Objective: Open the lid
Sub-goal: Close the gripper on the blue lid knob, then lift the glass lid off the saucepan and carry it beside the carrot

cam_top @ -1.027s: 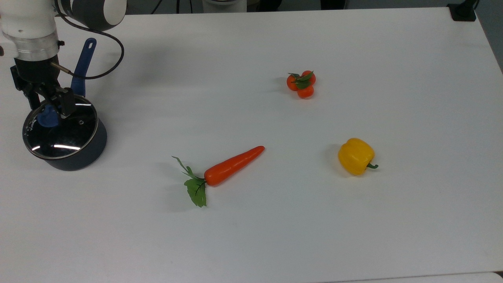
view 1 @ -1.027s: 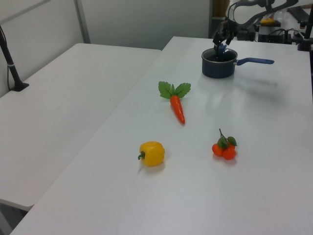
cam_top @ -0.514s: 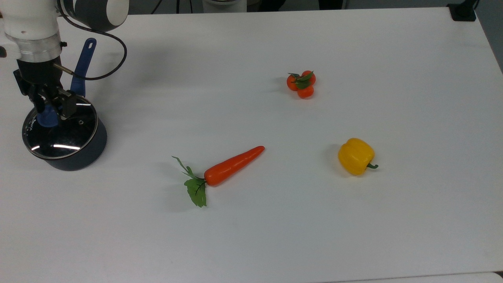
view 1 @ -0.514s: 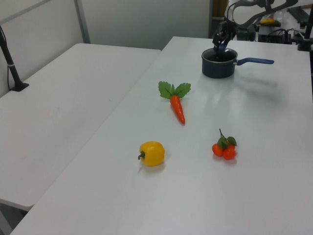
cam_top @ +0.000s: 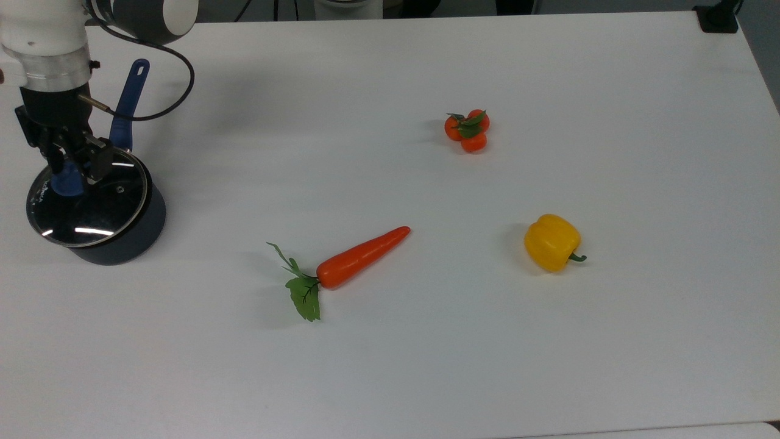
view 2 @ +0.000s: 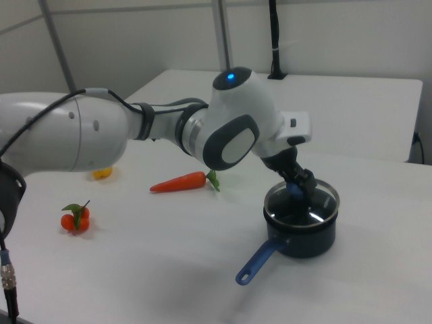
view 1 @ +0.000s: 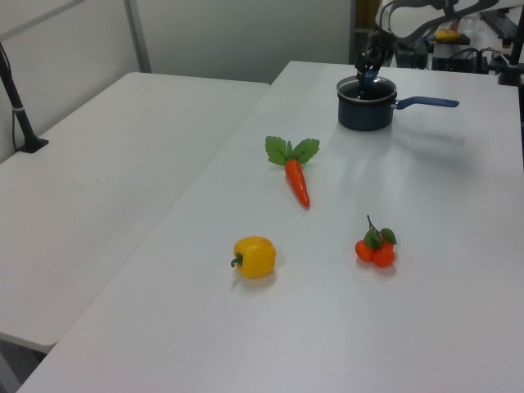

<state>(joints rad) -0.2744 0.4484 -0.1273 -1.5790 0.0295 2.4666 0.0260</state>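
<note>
One round clear glass lid with a metal rim (cam_top: 85,207), raised and offset toward the top view's left over the dark saucepan with a long blue handle (cam_top: 125,227), at the top view's far left edge of the white surface (cam_top: 426,341). Clamped on the lid's blue round knob (cam_top: 66,183): the black two-finger tool (cam_top: 72,163). Farther toward the top view's right: orange toy carrot with green leaves (cam_top: 347,263), cluster of small orange tomatoes (cam_top: 467,130), yellow bell pepper (cam_top: 551,242), all well apart on the surface.
</note>
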